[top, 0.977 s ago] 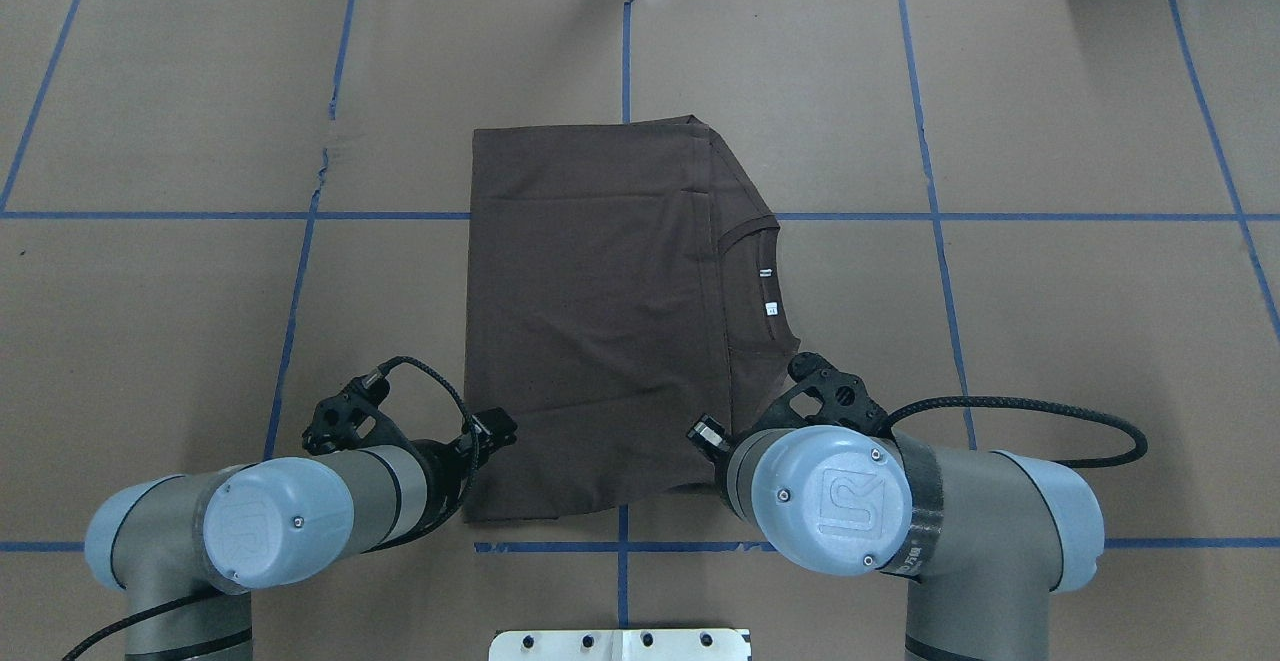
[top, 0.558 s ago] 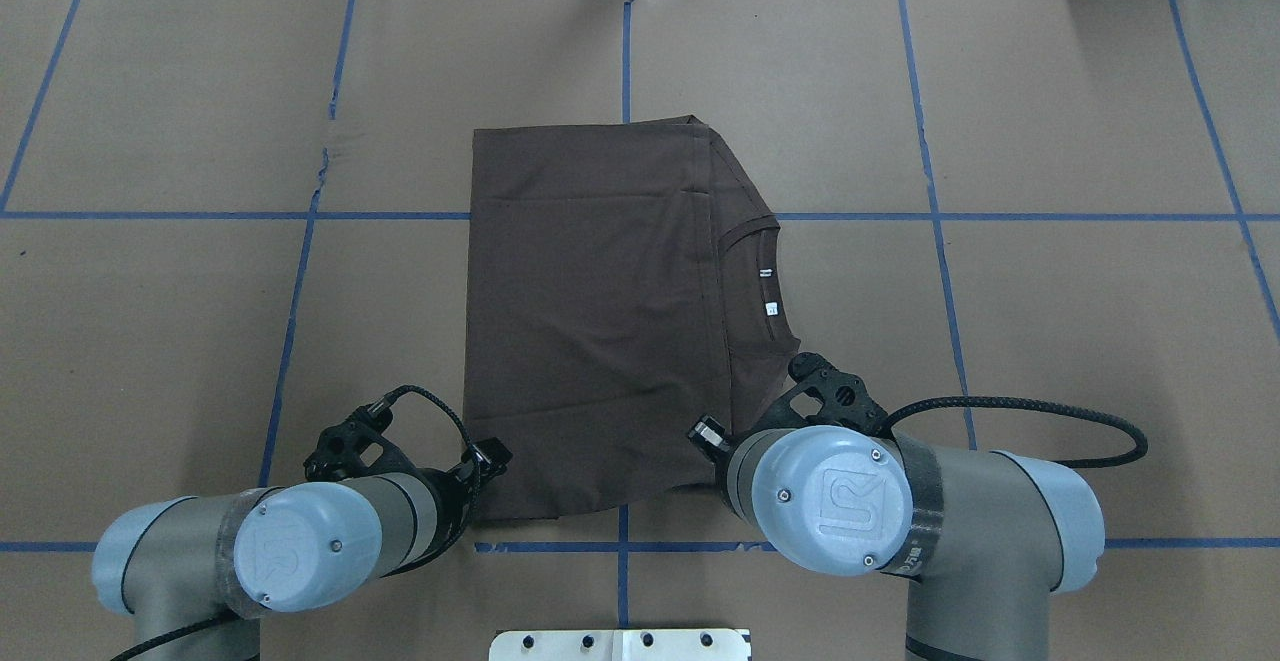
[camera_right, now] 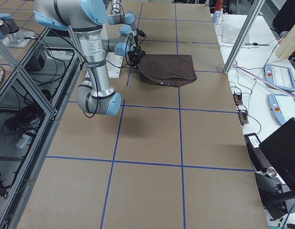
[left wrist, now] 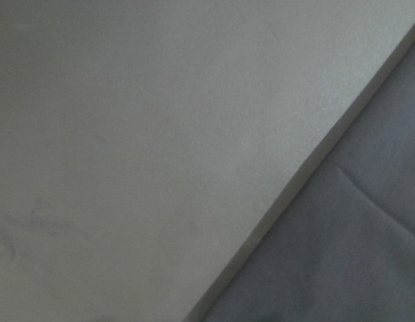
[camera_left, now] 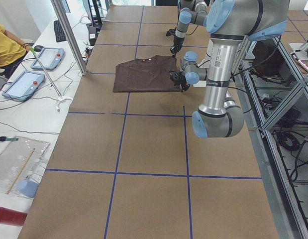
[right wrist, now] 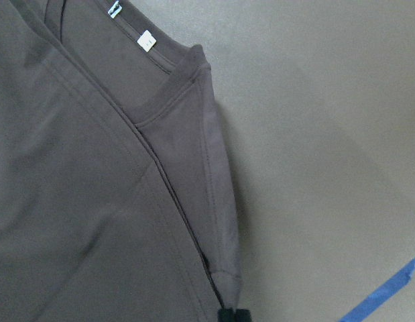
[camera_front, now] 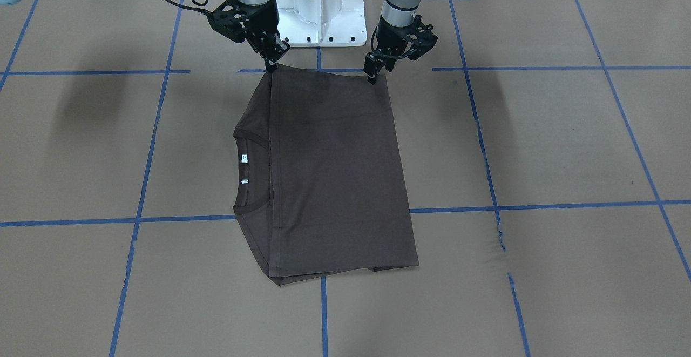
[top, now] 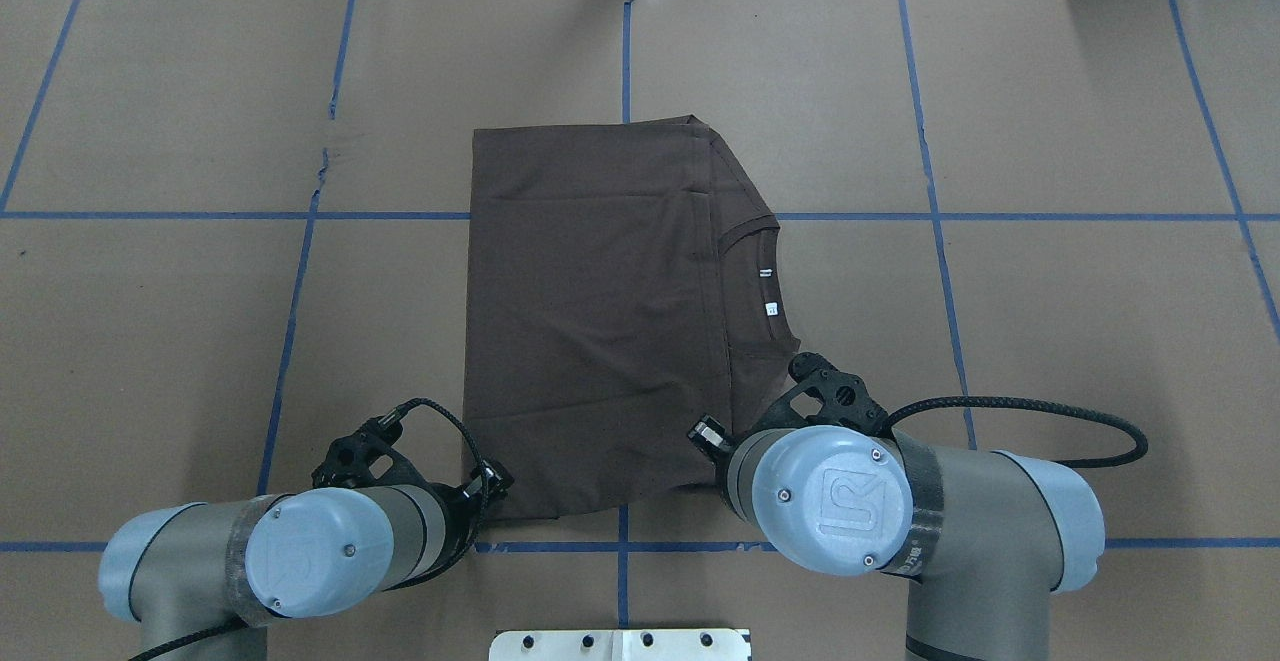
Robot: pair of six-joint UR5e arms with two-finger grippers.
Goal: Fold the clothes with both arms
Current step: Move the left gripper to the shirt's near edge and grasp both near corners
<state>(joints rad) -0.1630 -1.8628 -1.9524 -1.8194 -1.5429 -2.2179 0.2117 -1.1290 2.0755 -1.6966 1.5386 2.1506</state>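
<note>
Brown paper surface [top: 1050, 341] taped in blue carries a part-folded dark brown short-sleeved T-shirt [top: 590, 321] at centre; corner-grasping step, right end effector [camera_front: 269, 65] seemingly pinching one near corner, left end effector [camera_front: 373, 76] grip impossible to tell, then probably a joint lift.

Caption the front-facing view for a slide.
Folded brown T-shirt on the paper-covered table, with the left gripper and right gripper at its two robot-side corners.

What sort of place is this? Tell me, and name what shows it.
Probably a robotics lab for data collection: a left arm and a right arm at a paper-covered table gridded with blue tape, control pendants on a side bench, and a T-shirt as test piece.
</note>
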